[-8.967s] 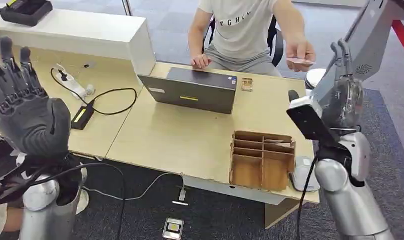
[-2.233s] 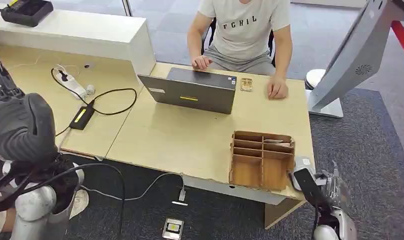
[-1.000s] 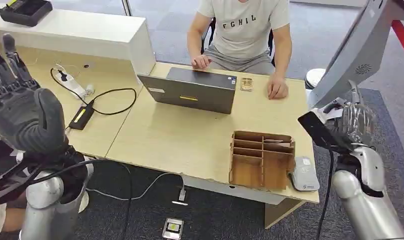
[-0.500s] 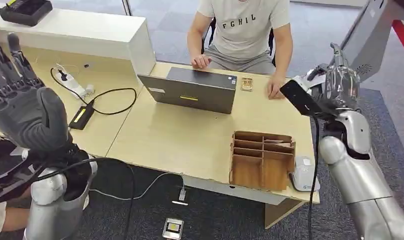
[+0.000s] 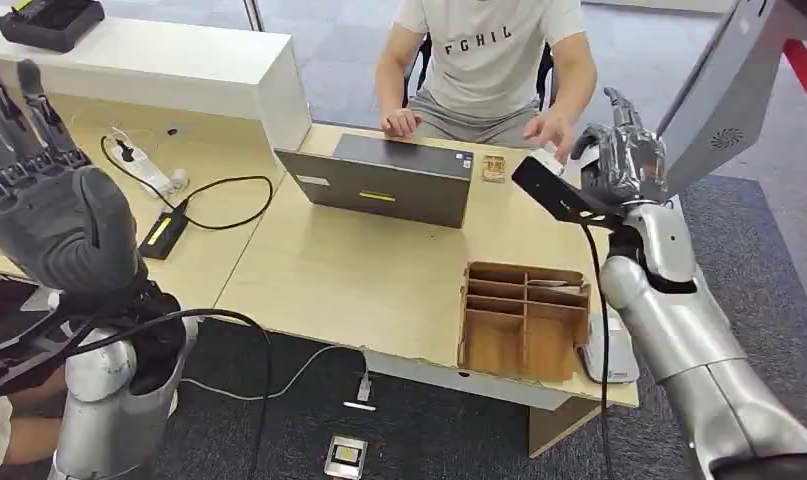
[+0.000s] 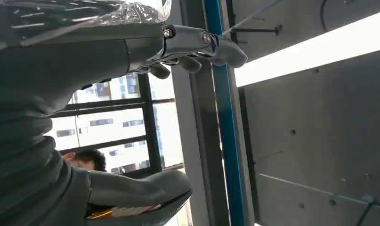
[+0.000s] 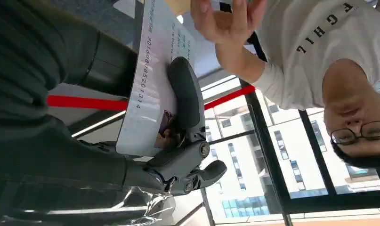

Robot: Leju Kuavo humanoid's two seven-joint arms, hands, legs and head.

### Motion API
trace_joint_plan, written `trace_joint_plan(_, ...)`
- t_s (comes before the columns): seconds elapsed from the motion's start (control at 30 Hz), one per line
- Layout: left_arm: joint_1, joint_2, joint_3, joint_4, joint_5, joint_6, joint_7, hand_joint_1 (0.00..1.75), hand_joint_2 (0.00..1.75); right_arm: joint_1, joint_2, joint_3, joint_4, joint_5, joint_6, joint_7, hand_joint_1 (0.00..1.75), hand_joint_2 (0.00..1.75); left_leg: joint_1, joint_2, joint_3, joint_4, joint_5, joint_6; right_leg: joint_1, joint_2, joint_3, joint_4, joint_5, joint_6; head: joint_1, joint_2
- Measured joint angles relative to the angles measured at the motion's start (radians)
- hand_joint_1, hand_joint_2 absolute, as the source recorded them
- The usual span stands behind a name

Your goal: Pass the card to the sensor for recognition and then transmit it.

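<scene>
My right hand (image 5: 624,155) is raised over the table's far right side and pinches a white printed card (image 7: 152,70) between thumb (image 7: 185,99) and fingers. The seated person's hand (image 5: 554,130) is lifted close to the card with its fingers spread (image 7: 225,19). A pale grey card sensor (image 5: 619,362) lies at the table's front right corner, partly hidden behind my right forearm. My left hand (image 5: 54,215) is held up at the left with its fingers apart (image 6: 197,44) and nothing in it.
A closed-back laptop (image 5: 389,180) stands in front of the person. A wooden divider box (image 5: 524,320) sits by the front right edge. A power strip with cables (image 5: 149,170) and a white counter (image 5: 179,70) are at the left. A grey screen stand (image 5: 719,90) leans at the right.
My right arm has swung up from beside the sensor toward the person, carrying the card. The person's hand has lifted off the table toward it. My left hand stays raised.
</scene>
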Motion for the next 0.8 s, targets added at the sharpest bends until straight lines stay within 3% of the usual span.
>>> trace_joint_plan(0.8,0.002,-0.001,0.004,0.016,0.016,-0.003,-0.01,0.0,1.75,-0.021,0.013,0.039,0.105,0.005,-0.007,-0.002,1.75,1.75,0.0,0.0,0.0,0.0,0.0,0.0,0.0,0.0,0.0,0.0,0.0,0.0,0.0,0.0)
